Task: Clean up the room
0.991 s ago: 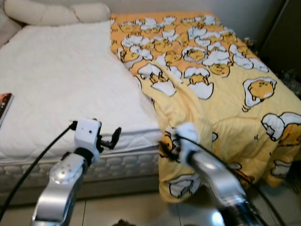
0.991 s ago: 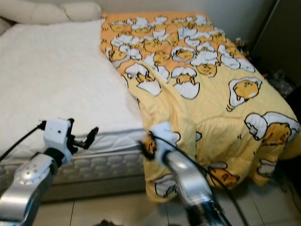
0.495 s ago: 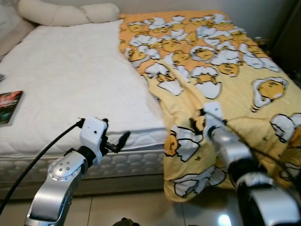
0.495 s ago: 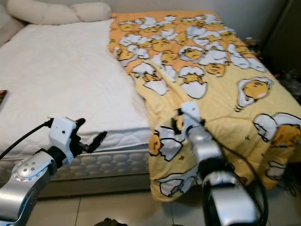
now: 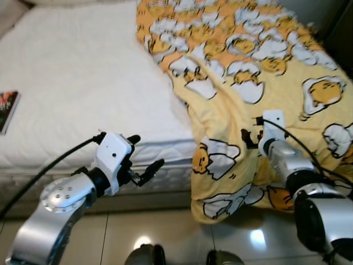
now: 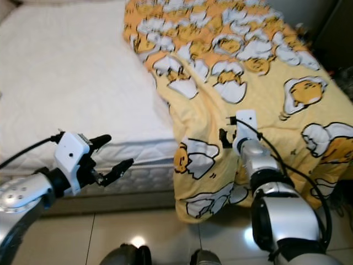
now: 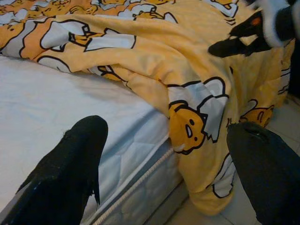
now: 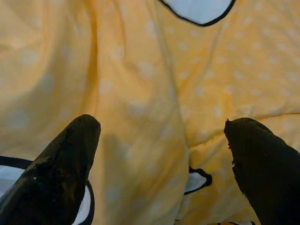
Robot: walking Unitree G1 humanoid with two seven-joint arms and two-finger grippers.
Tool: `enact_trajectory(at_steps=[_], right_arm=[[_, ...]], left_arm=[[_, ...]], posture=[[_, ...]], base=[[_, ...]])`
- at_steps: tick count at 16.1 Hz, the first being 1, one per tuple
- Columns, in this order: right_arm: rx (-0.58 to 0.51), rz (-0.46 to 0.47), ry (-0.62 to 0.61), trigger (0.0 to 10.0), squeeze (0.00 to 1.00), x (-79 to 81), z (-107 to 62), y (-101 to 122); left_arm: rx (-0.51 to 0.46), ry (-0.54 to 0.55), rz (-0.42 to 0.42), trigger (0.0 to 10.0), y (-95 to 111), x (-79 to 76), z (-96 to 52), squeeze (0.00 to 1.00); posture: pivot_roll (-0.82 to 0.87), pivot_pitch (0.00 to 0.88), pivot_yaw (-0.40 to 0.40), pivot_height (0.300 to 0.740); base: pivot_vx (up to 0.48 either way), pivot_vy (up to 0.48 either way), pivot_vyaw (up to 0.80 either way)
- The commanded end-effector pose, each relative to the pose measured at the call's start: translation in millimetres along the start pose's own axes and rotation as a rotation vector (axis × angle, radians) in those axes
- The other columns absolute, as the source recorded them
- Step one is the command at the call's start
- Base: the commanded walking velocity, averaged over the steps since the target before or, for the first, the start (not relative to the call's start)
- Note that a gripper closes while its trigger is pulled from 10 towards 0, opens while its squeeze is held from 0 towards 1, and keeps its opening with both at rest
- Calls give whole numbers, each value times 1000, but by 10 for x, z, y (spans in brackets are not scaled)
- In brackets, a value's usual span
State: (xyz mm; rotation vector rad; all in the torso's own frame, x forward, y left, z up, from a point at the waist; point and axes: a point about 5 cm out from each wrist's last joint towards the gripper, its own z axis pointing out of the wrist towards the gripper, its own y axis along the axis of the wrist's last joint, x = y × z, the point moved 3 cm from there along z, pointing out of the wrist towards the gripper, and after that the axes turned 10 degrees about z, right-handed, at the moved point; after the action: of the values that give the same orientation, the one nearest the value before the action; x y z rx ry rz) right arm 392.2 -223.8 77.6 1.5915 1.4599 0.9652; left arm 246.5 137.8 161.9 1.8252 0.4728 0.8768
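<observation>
The right gripper (image 8: 159, 154), fingers spread, sits right over the blanket (image 5: 265, 83) near the bed's (image 5: 71, 94) foot edge; the left gripper (image 5: 144, 160), also spread, hangs farther off.

1. A wide bed with a white quilted mattress (image 5: 77, 83) takes up most of the room, and its padded side panel (image 6: 138, 176) drops to the floor.
2. The glossy pale tiled floor (image 5: 165, 237) lies in front of the bed, with bright spots of reflected lamp light on it.
3. A dark piece of furniture (image 6: 339, 27) stands beside the bed's far right corner; its kind cannot be told.
</observation>
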Motion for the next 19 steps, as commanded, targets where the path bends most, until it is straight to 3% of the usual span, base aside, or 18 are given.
enact_trajectory(at_steps=[1, 2, 3, 4, 7, 13, 19], right_arm=[[10, -3, -9, 10000, 0, -60, -6, 4], [7, -7, -17, 10000, 0, -89, -8, 30], [6, -11, -18, 10000, 0, -90, -8, 33], [2, -6, -20, 3804, 0, -99, -9, 43], [5, 74, -18, 0, 0, -98, -7, 34], [-21, 147, -34, 0, 0, -197, -24, 93], [-26, 134, -16, 0, 0, -217, -31, 130]], left_arm=[[16, -9, 5, 10000, 35, -27, -88, 0], [36, -14, 9, 10000, 75, -69, -199, 0], [39, -14, 9, 10000, 76, -75, -216, 0], [56, -12, 7, 10000, 75, -95, -280, 0], [94, -15, -2, 10000, 89, -137, -403, 0], [92, -6, -23, 10000, 116, -161, -370, 0], [82, 2, -49, 10000, 122, -151, -299, 0]], posture=[[193, 248, 32, 740], [229, 272, 31, 740], [229, 272, 31, 740], [262, 291, 32, 740], [281, 306, 36, 740], [255, 278, 24, 740], [233, 261, 24, 740]], base=[[0, 0, 0], [0, 0, 0], [0, 0, 0], [0, 0, 0], [0, 0, 0], [0, 0, 0], [0, 0, 0]])
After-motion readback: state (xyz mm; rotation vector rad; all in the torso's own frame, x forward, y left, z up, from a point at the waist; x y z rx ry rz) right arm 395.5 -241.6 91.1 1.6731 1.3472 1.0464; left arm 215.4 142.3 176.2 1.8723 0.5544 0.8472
